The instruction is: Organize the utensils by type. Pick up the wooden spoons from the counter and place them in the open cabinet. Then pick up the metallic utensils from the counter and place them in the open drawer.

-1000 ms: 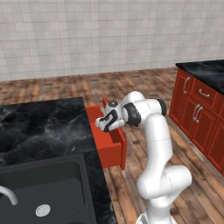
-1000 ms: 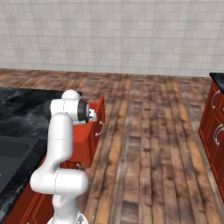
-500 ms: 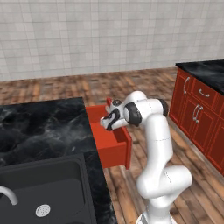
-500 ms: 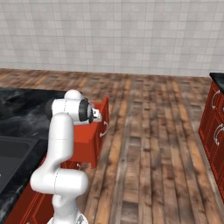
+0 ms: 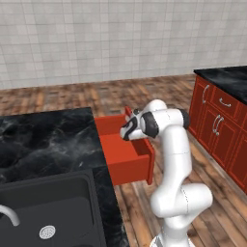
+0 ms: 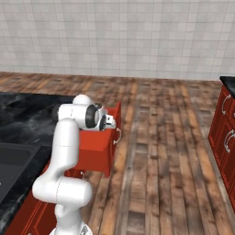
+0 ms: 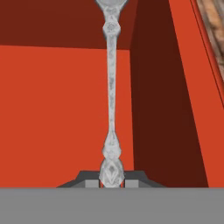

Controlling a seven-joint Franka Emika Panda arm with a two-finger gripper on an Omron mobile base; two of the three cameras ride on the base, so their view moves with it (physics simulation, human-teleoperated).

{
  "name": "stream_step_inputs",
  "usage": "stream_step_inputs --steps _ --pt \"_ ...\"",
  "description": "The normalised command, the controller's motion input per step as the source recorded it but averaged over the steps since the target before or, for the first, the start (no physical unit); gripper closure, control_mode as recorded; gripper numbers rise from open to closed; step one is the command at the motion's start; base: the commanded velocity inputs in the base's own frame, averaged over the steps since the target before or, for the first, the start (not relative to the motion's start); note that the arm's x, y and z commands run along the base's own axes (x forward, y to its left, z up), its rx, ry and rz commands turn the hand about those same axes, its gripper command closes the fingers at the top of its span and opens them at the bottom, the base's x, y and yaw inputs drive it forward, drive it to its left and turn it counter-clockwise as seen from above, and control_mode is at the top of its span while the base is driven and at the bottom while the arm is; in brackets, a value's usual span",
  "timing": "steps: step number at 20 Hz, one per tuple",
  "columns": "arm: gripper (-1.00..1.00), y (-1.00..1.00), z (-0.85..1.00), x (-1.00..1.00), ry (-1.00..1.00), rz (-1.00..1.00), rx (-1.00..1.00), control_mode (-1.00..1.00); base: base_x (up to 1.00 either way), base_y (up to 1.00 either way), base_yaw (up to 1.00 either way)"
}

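Note:
A shiny silver spoon, one of the metallic utensils, is held by its handle end in my gripper, which is shut on it. The spoon points away from the hand over the plain red floor of the open drawer, close beside one of its side walls. From the base cameras my gripper hangs over the drawer, which sticks out of the end of the black marble counter. The wooden spoons are out of view.
A dark sink is sunk into the counter near the base. Red cabinet fronts with silver pulls stand across the wooden floor to the right. The floor between them and the drawer is open.
My hand has shifted a little to the right with the spoon. The drawer's front now stands further out from the counter's end than a second ago.

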Motion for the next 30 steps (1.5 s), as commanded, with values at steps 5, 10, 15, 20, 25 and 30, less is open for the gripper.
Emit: stream_step_inputs --steps 5,10,15,20,25,30 --pt "1.0 -0.67 -0.28 0.0 0.0 0.0 0.0 -1.0 0.0 0.0 0.0" --pt "1.0 -0.62 -0.29 0.0 0.0 0.0 0.0 -1.0 0.0 0.0 0.0" --pt "1.0 -0.49 -0.3 0.0 0.0 0.0 0.0 -1.0 0.0 0.0 0.0" --pt "1.0 -0.48 -0.26 0.0 0.01 0.0 0.0 -1.0 0.0 0.0 0.0" --pt "1.0 -0.21 -0.28 0.08 0.01 0.0 0.0 -1.0 0.0 0.0 0.0" --pt "1.0 0.0 -0.15 0.1 0.0 0.0 -0.02 -1.0 0.0 0.0 0.0"
